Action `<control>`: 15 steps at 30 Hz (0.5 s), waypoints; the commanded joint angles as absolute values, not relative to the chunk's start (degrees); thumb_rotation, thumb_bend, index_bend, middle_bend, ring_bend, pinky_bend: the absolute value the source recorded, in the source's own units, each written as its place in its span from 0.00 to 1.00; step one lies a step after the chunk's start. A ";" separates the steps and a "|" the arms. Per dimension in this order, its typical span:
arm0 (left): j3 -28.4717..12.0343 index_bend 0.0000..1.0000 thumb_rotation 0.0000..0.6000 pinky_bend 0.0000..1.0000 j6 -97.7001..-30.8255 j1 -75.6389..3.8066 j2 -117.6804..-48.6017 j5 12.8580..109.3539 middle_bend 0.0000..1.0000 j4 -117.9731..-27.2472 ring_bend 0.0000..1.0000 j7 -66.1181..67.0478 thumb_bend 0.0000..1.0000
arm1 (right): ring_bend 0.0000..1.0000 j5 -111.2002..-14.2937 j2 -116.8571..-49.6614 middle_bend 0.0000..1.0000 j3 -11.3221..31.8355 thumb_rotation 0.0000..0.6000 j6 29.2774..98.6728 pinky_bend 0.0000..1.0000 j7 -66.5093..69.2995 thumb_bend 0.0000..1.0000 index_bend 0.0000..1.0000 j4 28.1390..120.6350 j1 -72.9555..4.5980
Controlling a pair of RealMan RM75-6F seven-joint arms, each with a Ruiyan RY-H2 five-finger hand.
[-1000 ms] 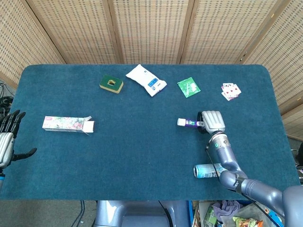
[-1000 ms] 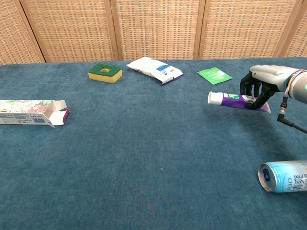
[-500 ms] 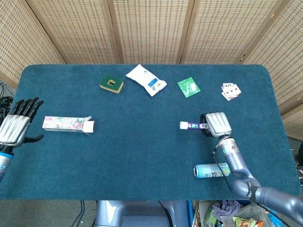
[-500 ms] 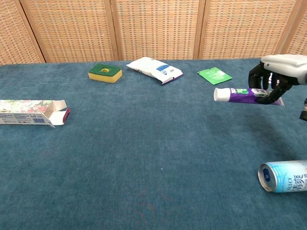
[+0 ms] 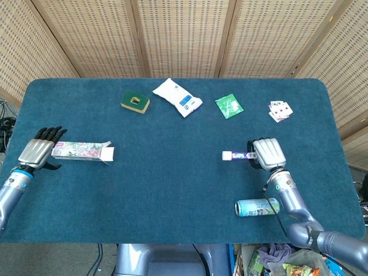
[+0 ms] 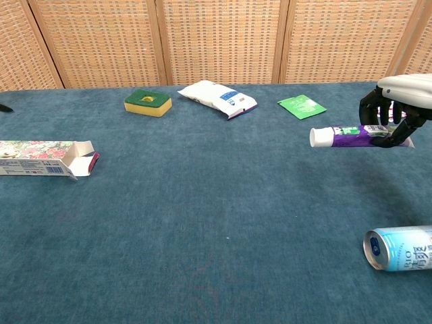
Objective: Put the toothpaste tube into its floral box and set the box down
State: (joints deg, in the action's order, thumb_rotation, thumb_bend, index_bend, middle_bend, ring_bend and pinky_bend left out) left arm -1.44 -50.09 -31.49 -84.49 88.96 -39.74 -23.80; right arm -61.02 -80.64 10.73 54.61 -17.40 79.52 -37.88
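Head view: the tube (image 5: 236,155) is gripped in the curled fingers of the right hand (image 5: 266,154) at the right of the table (image 5: 172,190), its white cap pointing left; in the chest view the tube (image 6: 354,135) is seen lifted clear of the cloth and roughly level. The box (image 5: 82,151) lies flat at the far left, its open flaps turned toward the tube, well apart from it. The left hand (image 5: 39,153) is placed at the closed end of the box, fingers stretched out with nothing held; whether it touches the box cannot be told. In the chest view only a dark fingertip is shown at the left edge. A can (image 5: 257,207) lies on its side near the front edge, just below the right forearm. Along the far side are set a sponge (image 5: 135,102), a white packet (image 5: 177,97), a green sachet (image 5: 229,106) and some playing cards (image 5: 280,110), all well away from both hands. Between tube and box only bare blue cloth is seen.
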 commanded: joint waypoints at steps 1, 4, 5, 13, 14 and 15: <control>1.10 0.00 1.00 0.00 -45.92 -34.68 -90.62 90.69 0.00 -32.14 0.00 -28.73 0.18 | 0.46 -60.84 -80.59 0.61 10.74 1.00 54.48 0.43 -17.50 0.55 0.58 79.48 -37.94; 1.52 0.00 1.00 0.04 -45.32 -35.62 -92.31 90.92 0.00 -29.98 0.00 -30.00 0.18 | 0.46 -60.65 -80.59 0.61 10.74 1.00 54.27 0.43 -17.50 0.56 0.58 79.33 -38.01; 1.56 0.00 1.00 0.08 -45.31 -35.93 -92.73 90.96 0.00 -29.45 0.00 -30.44 0.18 | 0.46 -60.64 -80.57 0.61 10.73 1.00 54.19 0.43 -17.48 0.57 0.58 79.29 -38.04; 1.44 0.26 1.00 0.32 -48.62 -37.40 -94.53 91.17 0.29 -26.36 0.29 -32.16 0.19 | 0.46 -61.11 -80.06 0.61 10.63 1.00 54.08 0.43 -17.31 0.57 0.58 79.25 -38.15; 1.58 0.28 1.00 0.34 -48.52 -37.46 -94.57 91.23 0.31 -26.20 0.31 -32.01 0.20 | 0.46 -61.14 -80.02 0.61 10.66 1.00 54.08 0.43 -17.26 0.57 0.58 79.27 -38.16; 1.75 0.29 1.00 0.36 -48.21 -37.54 -94.56 91.27 0.32 -26.12 0.31 -31.87 0.20 | 0.46 -61.17 -80.00 0.61 10.68 1.00 54.08 0.43 -17.20 0.57 0.58 79.29 -38.17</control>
State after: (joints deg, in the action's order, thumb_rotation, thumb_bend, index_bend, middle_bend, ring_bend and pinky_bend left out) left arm 1.57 -48.45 -37.41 -94.51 91.18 -26.23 -32.03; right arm -61.17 -80.00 10.67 54.08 -17.20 79.29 -38.17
